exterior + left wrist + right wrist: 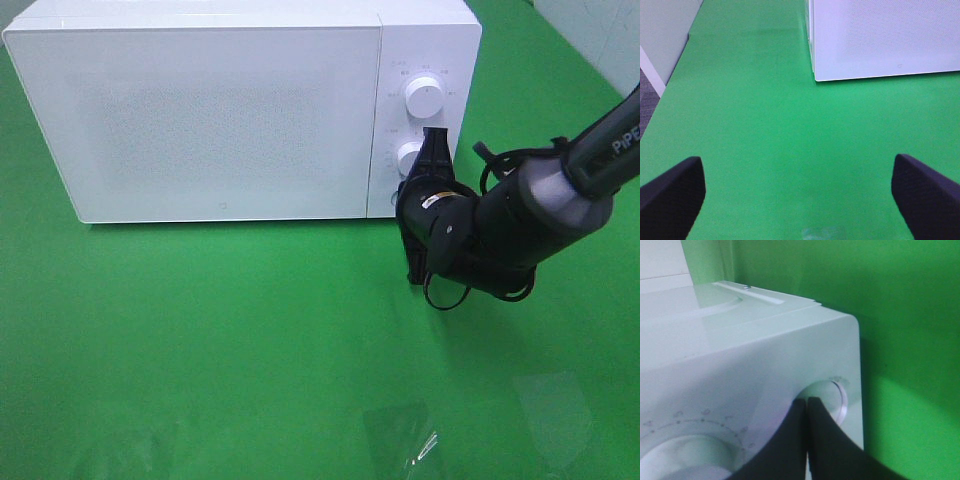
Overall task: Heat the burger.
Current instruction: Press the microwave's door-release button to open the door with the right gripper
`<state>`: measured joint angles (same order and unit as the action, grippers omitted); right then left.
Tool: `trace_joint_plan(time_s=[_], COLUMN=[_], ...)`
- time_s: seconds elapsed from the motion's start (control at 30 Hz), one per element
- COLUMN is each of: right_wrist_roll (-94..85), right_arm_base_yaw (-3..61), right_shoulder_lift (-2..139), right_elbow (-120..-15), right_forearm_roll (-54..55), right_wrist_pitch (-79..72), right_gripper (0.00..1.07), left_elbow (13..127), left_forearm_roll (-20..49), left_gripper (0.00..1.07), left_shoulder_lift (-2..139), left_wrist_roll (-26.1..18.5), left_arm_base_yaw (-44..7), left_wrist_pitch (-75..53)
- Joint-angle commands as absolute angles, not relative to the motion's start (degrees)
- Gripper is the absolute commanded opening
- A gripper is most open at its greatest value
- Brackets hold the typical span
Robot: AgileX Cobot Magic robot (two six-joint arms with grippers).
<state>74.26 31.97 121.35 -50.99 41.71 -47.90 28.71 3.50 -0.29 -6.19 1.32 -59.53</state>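
from the high view, a white microwave (pixel 200 110) stood at the 11 o'clock part of the green surface (pixel 200 340) with its door closed. the right arm (pixel 520 215) came in from 3 o'clock, its wrist bent so the right tool (pixel 434 140) pointed toward 12 o'clock. its tip lay on the control panel between the upper knob (pixel 424 98) and the lower knob (pixel 408 157).

in the left wrist view, the left tool (pixel 800 185) hovered over bare surface (pixel 765 125), its fingers (pixel 675 195) spread wide and a microwave corner (pixel 880 35) ahead.

in the right wrist view, the right tool (pixel 807 410) was pressed together, pinching nothing, its tip at a knob's rim (pixel 835 395) near the panel corner.

the burger showed in no view.
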Motion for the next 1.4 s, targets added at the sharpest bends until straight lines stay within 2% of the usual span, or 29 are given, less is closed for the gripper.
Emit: trace_joint_plan(time_s=[0.03, 0.23, 0.73, 1.4], right_wrist_roll=[73.5, 76.4, 75.5, 71.8], right_arm_base_yaw=[31.0, 30.6, 30.0, 30.0], right_shoulder_lift=[121.2, 125.3, 125.6, 125.6], right_elbow=[-52.9, -56.5, -57.9, -57.9], right_forearm_roll=[41.1, 39.0, 38.4, 38.6], right_wrist_pitch=[-62.9, -68.0, -67.4, -60.6], right_gripper=[0.0, 0.0, 0.0, 0.0], left_elbow=[28.5, 28.5, 28.5, 28.5], left_forearm_roll=[3.6, 3.6, 3.6, 3.6], left_gripper=[0.93, 0.93, 0.93, 0.93], left_shoulder_lift=[-1.4, -1.4, -1.4, -1.4], left_wrist_roll=[-6.1, -6.1, -6.1, -6.1], left_arm_base_yaw=[1.4, 1.4, 1.4, 1.4], left_wrist_pitch=[-59.5, -59.5, -59.5, -59.5])
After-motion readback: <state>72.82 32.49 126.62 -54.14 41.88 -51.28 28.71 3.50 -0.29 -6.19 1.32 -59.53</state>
